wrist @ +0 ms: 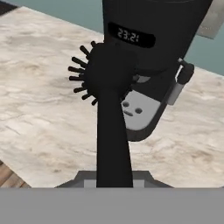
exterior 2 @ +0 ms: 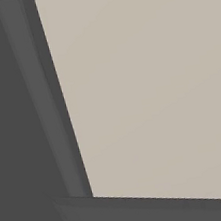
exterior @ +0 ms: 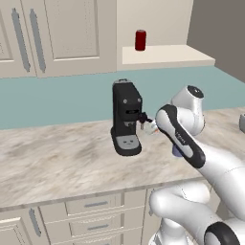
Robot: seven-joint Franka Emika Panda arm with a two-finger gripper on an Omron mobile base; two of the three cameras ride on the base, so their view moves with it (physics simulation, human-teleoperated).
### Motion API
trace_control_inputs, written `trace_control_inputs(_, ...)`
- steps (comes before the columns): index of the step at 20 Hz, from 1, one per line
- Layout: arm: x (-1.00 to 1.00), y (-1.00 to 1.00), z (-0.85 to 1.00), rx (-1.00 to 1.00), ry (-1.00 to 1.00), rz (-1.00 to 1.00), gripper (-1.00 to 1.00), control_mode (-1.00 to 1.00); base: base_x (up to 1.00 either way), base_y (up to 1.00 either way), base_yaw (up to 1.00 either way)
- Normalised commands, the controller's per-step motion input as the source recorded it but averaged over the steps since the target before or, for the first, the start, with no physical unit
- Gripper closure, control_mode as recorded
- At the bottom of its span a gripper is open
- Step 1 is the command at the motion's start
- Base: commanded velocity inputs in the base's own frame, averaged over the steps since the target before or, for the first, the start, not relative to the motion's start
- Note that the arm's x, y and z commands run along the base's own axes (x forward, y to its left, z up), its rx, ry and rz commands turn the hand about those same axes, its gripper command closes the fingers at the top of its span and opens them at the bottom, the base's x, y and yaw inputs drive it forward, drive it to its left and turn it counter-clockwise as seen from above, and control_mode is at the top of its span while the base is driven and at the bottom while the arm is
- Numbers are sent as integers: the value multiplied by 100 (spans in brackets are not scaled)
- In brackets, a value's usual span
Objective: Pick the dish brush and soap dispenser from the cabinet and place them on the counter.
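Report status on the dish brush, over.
Gripper shut on dish brush, head out over the counter. Coffee machine close ahead of the bristles. Soap dispenser on counter behind the arm.

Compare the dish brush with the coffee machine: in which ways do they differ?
The dish brush is slim, a long handle ending in a bristled head; the coffee machine is a bulky upright block. The brush is held in the shut gripper above the counter; the machine stands on it. Both are black.
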Motion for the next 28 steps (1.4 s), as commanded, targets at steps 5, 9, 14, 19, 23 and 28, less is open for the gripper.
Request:
trace_control_inputs(5, -22, 13, -61, -14, 7, 0, 100, -100, 0, 0, 0)
trace_control_inputs(9, -3, 12, -57, -9, 7, 0, 100, -100, 0, 0, 0)
trace_control_inputs(14, 0, 1, -50, -2, 0, 1, 100, -100, 0, 0, 0)
trace_control_inputs(19, 0, 0, -51, 0, 0, 0, 100, -100, 0, 0, 0)
trace_control_inputs(23, 0, 0, -46, -1, 0, 0, 100, -100, 0, 0, 0)
trace_control_inputs(28, -1, 0, -46, -2, 2, 0, 100, -100, 0, 0, 0)
